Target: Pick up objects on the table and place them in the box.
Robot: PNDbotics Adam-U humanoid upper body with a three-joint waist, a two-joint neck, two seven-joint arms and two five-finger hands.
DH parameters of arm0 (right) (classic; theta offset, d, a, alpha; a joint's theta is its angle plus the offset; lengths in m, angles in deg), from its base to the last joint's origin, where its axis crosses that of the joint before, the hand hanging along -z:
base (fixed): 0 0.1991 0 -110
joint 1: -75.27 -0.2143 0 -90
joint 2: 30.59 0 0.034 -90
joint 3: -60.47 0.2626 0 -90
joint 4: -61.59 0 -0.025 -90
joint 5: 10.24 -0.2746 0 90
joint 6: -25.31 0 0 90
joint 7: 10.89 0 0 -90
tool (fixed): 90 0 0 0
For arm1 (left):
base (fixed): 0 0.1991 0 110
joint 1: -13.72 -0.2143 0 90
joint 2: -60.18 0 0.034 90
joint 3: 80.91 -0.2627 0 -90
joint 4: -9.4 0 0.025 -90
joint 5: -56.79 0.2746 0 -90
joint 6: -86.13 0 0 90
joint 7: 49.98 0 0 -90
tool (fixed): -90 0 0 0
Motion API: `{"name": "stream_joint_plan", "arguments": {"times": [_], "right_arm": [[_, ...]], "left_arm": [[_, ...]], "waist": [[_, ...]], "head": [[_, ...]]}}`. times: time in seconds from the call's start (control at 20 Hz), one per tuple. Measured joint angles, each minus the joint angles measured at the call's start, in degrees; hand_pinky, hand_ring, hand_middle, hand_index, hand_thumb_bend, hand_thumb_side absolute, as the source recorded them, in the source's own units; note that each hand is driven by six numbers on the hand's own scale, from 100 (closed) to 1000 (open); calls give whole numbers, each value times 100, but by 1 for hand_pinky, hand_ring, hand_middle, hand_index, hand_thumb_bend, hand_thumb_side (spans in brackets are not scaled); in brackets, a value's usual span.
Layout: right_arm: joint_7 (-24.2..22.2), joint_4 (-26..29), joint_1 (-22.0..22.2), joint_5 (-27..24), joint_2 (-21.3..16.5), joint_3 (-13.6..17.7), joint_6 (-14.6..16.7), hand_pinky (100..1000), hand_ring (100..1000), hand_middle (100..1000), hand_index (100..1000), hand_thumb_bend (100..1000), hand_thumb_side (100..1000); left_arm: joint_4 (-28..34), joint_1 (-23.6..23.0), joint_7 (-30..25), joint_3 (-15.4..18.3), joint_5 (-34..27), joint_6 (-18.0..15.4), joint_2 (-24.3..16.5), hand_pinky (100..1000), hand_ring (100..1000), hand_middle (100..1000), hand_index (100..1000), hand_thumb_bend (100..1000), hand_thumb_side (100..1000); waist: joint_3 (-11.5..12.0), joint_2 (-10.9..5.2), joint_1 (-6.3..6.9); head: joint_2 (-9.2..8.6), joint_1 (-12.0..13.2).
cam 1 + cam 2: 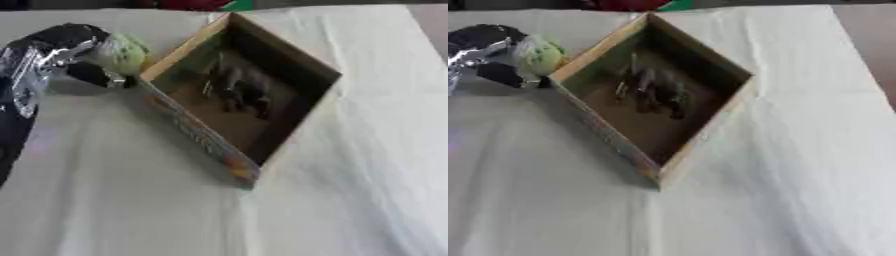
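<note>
Your left hand (pixel 74 47) is at the upper left, its fingers reaching round a pale green, rounded soft object (pixel 122 52), which lies just beside the left corner of the cardboard box (pixel 188 127). The open box sits askew like a diamond on the white tablecloth (pixel 367 165), and you already have a dark, blurred object (pixel 241 90) lying on its brown floor. Your right hand is out of view.
</note>
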Motion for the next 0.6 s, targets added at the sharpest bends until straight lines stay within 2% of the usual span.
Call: {"name": "stream_joint_plan", "arguments": {"times": [0.1, 0.15, 0.2, 0.25, 0.35, 0.5, 0.6], "right_arm": [[-9, 0, 9, 0, 0, 0, -11, 807, 1000, 687, 819, 100, 1000], [-10, 0, 22, 0, 0, 0, -15, 807, 1000, 687, 819, 100, 1000], [-10, 0, 25, 0, 1, 0, -28, 807, 1000, 686, 819, 100, 1000], [-7, 0, 27, 0, 1, 0, -44, 807, 1000, 686, 819, 100, 1000], [-5, 0, 32, 0, 1, 0, -67, 808, 1000, 686, 819, 100, 1000], [1, 0, 52, 0, 1, 0, -97, 809, 1000, 685, 818, 100, 1000], [-4, 0, 59, 0, 1, 0, -106, 810, 1000, 685, 819, 100, 1000]], "left_arm": [[0, 5, 30, 0, -89, -21, 22, 606, 742, 696, 780, 375, 610], [-2, 3, 29, -2, -123, -26, 27, 600, 735, 699, 781, 285, 577], [-2, 3, 20, -3, -162, -31, 27, 596, 731, 700, 781, 245, 570], [-2, 3, 0, -3, -209, -30, 27, 589, 724, 697, 778, 166, 562], [2, 3, -50, -3, -321, -1, 27, 579, 713, 687, 769, 100, 545], [26, 3, -94, -3, -434, 101, 25, 566, 700, 674, 757, 100, 486], [47, 3, -77, -6, -461, 182, 24, 562, 692, 665, 751, 100, 412]], "waist": [[9, 0, 5], [17, 0, 6], [23, 0, 7], [28, -2, 8], [48, -9, 18], [59, -26, 28], [61, -42, 31]], "head": [[1, 1], [2, 1], [3, 1], [6, 0], [11, -3], [31, -9], [42, -16]]}}
